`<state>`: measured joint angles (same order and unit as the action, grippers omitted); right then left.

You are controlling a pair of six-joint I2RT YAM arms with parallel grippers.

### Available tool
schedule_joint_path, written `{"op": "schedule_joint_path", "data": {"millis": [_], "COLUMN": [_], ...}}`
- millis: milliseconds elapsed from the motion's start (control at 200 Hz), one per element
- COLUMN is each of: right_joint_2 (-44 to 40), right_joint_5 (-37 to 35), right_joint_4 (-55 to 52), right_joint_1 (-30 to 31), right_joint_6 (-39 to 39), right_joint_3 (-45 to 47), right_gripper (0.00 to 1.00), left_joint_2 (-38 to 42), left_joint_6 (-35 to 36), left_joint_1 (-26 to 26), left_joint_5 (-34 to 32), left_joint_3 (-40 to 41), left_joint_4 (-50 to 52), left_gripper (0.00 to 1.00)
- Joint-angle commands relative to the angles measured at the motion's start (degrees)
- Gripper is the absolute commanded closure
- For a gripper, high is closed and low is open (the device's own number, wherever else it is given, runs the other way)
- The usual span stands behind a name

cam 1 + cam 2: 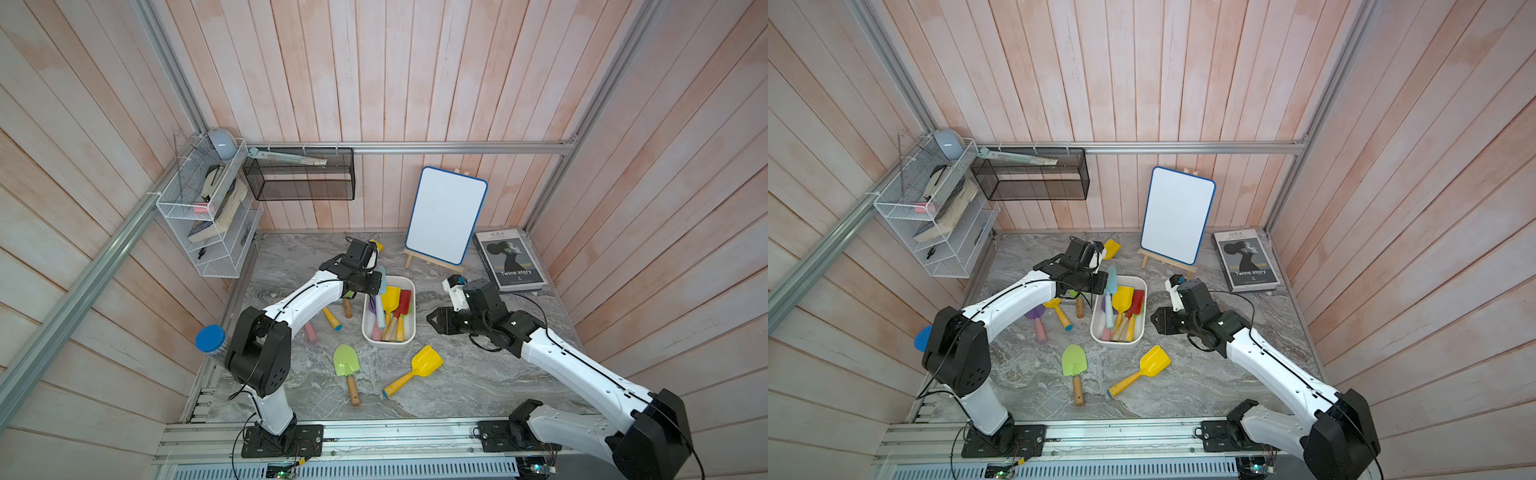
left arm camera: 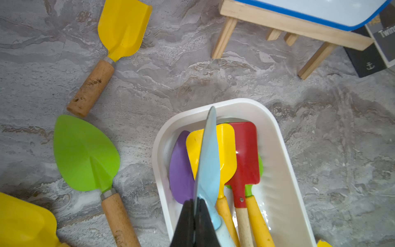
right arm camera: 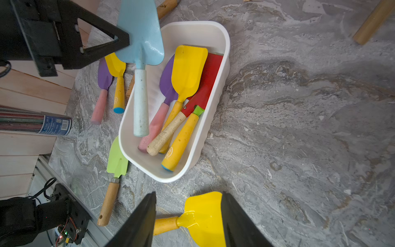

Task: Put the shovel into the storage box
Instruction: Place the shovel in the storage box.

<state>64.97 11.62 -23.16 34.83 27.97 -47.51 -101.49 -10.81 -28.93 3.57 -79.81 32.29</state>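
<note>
Pinching the light-blue trowel (image 3: 141, 32) over the storage box (image 3: 226, 42) is the left gripper (image 2: 195, 202); at the box's three o'clock, the right gripper (image 1: 431, 322) gapes empty.

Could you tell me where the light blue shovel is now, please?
In both top views the left gripper holds the light blue shovel by its blade over the left-arm side of the storage box, beside the yellow shovel inside.
</note>
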Motion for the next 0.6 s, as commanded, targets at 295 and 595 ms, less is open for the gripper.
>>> {"op": "schedule_joint_path", "data": {"millis": [295,595], "right_joint_2": [0.8,0.6], "right_joint_5": [-0.5,-0.3], "right_joint_4": [-0.3,0.0], "right_joint_1": [-0.1,-0.2], "right_joint_6": [-1.1,-1.0], "right_joint_3": [0.6,1.2], "right_gripper": [0.46,0.46], "left_joint_2": [-2.3,-3.0], "left_joint_6": [1.1,0.1], "left_joint_1": [0.1,-0.2], "left_joint_5": [0.9,3.9], "left_joint_3": [0.9,2.5], "left_joint_4": [-3.6,-4.0], "left_gripper": [1.0,1.0]}}
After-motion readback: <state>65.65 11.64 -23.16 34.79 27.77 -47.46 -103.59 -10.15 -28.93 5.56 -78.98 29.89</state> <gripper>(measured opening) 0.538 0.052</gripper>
